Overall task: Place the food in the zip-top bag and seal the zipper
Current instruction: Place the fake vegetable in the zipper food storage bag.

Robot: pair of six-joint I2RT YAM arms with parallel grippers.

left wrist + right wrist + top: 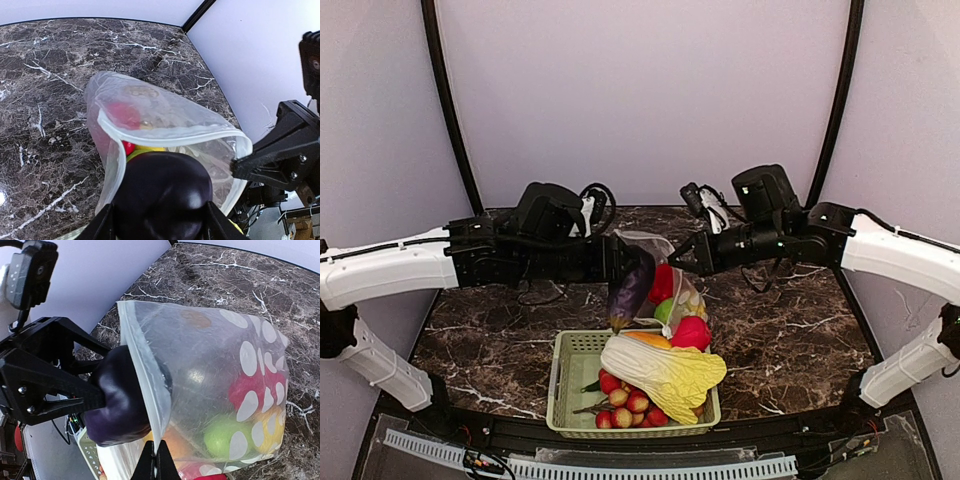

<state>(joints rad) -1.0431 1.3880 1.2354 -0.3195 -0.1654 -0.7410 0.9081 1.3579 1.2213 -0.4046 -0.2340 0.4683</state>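
Left hand [161, 227] clamps eggplant [162, 197] mid-body: glossy, probably slippery, light. Right hand [157, 465], pressed together, pinches limp zip-top bag [220, 365]; I'd stay on the stiffer zipper [134, 355].

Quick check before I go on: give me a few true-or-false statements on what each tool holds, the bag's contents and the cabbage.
1. The left tool holds a dark purple eggplant at the mouth of the zip-top bag. True.
2. The right tool is open, clear of the bag. False: it is shut on the bag's mouth edge.
3. The bag is empty. False: a green apple and other produce are inside.
4. The napa cabbage lies on the basket. True.
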